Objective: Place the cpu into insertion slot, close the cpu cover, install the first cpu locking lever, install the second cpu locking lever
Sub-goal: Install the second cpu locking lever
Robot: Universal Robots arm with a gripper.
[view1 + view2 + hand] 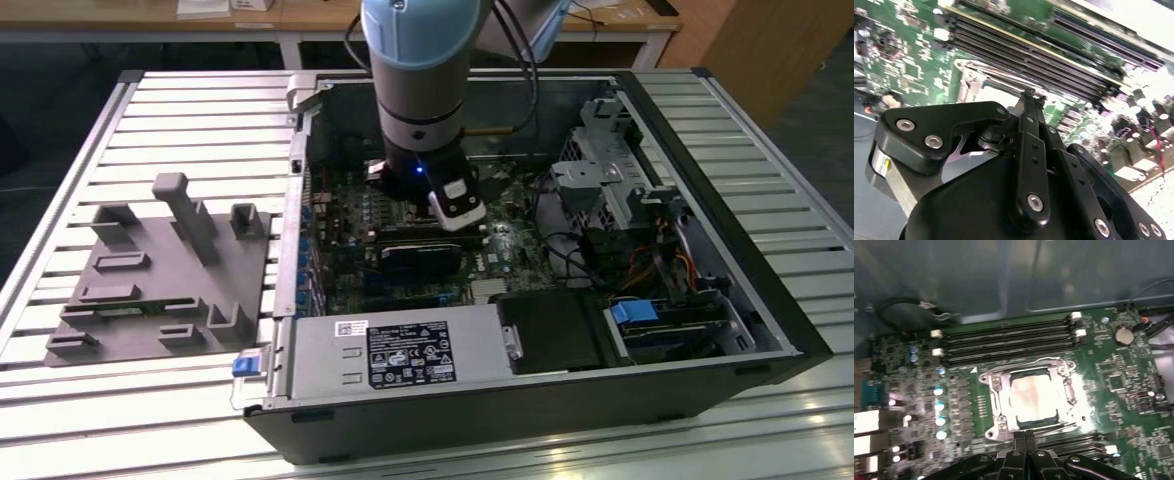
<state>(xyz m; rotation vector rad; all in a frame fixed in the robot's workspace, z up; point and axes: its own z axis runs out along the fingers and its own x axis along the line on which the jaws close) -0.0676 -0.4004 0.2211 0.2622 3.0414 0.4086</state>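
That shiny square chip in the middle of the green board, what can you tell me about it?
The cpu is a flat square chip with a pale, dull metal top that catches the light. It lies level in the insertion slot on the green motherboard, beside the long black memory slots. The silver cpu cover frames its edges. The robot's hand, fingertips together, sits just at the socket's edge.

The black metal gripper (1030, 95), linkage arms studded with silver bolts, has its fingertips pressed together just above the green motherboard (909, 60). Its tips sit beside the thin silver metal cpu cover (971, 75). Beyond the cover, long black memory slots (1044, 62) run across the board.
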